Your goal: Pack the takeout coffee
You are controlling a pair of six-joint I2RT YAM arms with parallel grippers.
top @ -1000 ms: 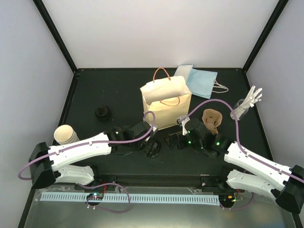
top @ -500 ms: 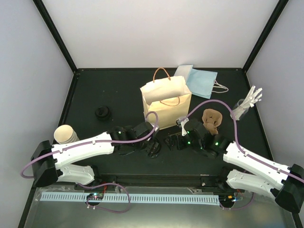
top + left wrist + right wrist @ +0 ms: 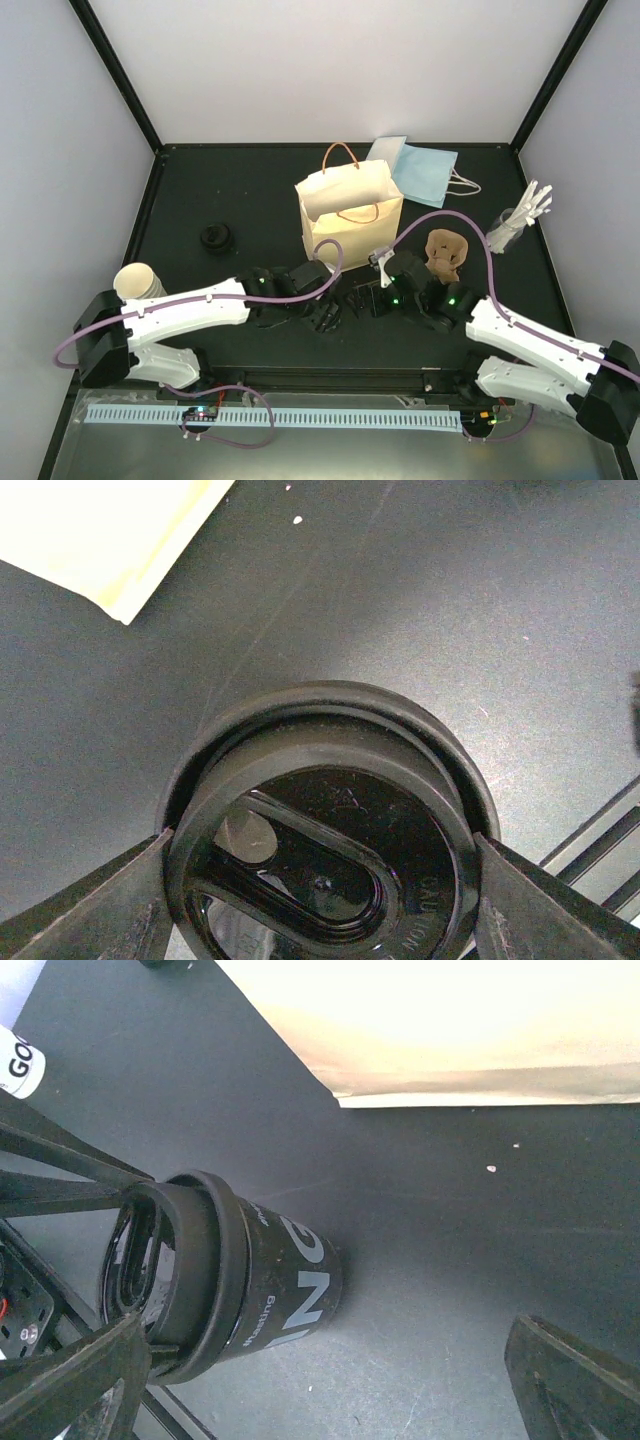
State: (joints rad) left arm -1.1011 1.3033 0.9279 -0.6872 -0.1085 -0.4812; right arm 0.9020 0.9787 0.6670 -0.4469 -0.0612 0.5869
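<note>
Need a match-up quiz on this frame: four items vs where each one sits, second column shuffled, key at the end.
Items
1. lidded coffee cup
2. tan paper bag
3. stack of lidless cups
4. blue face mask

Places
A. back of the table, behind the bag
B. held at its lid in the left gripper
C. near-left edge of the table
D. mid-table, standing open

Pairs: 1-B, 2-D, 3-C, 4-A
</note>
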